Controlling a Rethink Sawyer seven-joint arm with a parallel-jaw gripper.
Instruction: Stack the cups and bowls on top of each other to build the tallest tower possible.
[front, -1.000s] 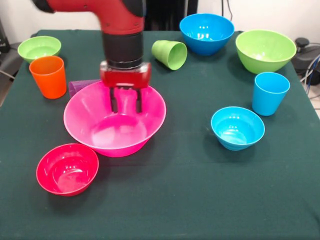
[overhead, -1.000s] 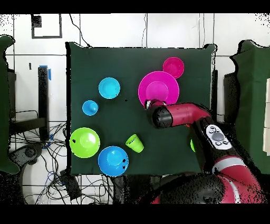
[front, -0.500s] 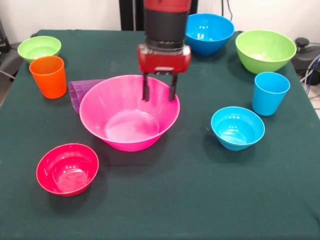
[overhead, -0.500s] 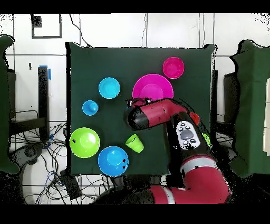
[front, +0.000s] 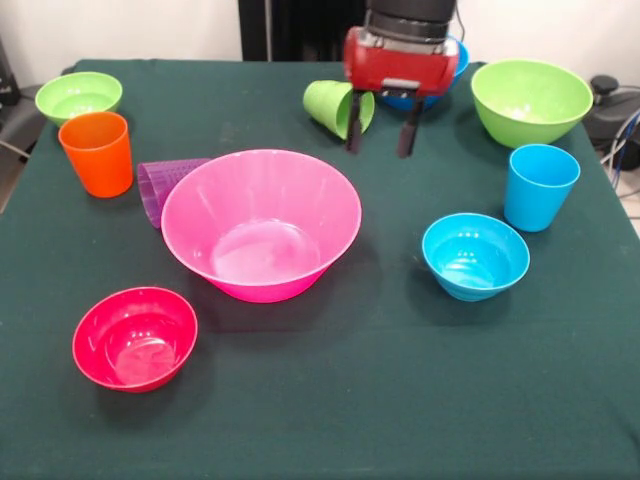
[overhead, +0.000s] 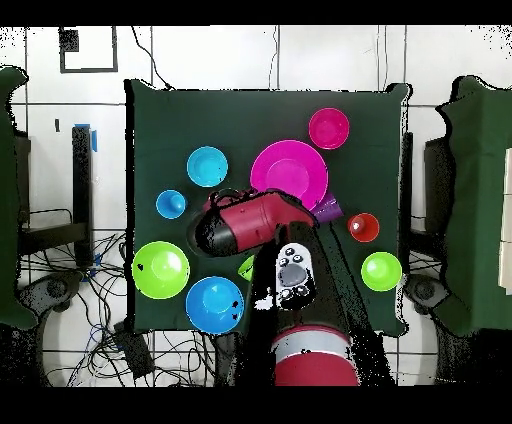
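Pink bowl (front: 260, 222) mid-table, upright, empty, nothing stacked in it. Purple cup (front: 160, 184) on its side, touching the bowl's rim on the orange-cup side. Orange cup (front: 97, 152) upright just beyond that. Red bowl (front: 134, 337) near the pink bowl, toward the camera. Gripper (front: 380, 128) raised behind the pink bowl, fingers spread, holding nothing, beside the tipped green cup (front: 337, 107). Light blue bowl (front: 475, 256) and blue cup (front: 540, 186) well apart from the pink bowl

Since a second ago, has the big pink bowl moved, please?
Yes. The pink bowl slid right, away from the orange cup and toward the small blue bowl.
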